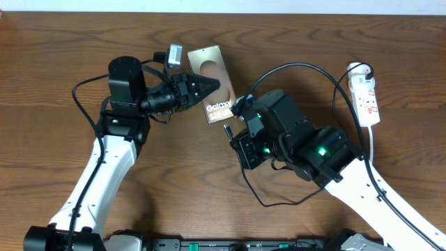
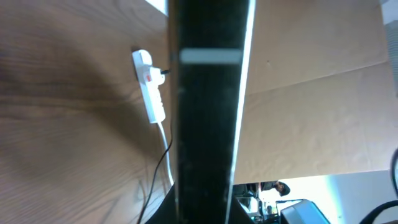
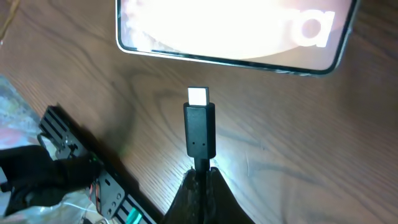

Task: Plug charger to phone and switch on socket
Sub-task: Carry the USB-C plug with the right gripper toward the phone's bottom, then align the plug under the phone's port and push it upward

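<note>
The brown wooden table (image 1: pixel 70 42) lies beneath everything, with both arms reaching in towards its middle. The shiny grey-brown phone (image 1: pixel 217 77), a flat slab with white "Galaxy" lettering, is held up at an angle near the centre. The left gripper (image 1: pixel 208 86) has its jaws drawn in on the phone's left edge, I'd say to steady it against a push. Its wrist camera shows a dark band down the middle, so the exact hold is hard to read. Well off to the right sits the narrow white socket (image 1: pixel 367 94), a power strip with red marks, not yet touched by either arm. The thin black charger (image 3: pixel 199 130) runs back to it. The right gripper (image 3: pixel 200 183) pinches that cable just behind the plug, keeping the silver tip level and aimed at the phone's near edge, close but apart.
</note>
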### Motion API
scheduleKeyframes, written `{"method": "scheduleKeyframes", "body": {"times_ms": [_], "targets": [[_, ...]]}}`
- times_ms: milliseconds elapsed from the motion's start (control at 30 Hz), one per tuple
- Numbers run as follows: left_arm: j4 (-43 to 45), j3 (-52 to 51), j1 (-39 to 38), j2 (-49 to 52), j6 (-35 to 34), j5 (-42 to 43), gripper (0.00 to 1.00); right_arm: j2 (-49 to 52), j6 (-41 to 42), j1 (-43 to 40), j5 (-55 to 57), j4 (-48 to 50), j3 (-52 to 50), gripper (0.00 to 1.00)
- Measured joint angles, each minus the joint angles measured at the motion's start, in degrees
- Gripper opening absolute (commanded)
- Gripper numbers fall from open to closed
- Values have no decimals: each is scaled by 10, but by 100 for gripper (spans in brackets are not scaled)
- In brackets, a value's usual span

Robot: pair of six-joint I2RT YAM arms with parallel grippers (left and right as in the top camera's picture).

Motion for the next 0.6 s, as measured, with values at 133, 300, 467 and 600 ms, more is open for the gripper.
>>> {"method": "scheduleKeyframes", "body": {"times_ms": [133, 300, 467, 600], "targets": [[35, 0, 0, 0, -24, 0, 7, 0, 6, 0, 2, 2, 0, 1], [40, 0, 0, 0, -39, 0, 8, 0, 13, 0, 2, 13, 0, 1], [40, 0, 0, 0, -43, 0, 8, 0, 17, 0, 2, 16, 0, 1], [40, 0, 0, 0, -47, 0, 7, 0, 17, 0, 2, 16, 0, 1]]}}
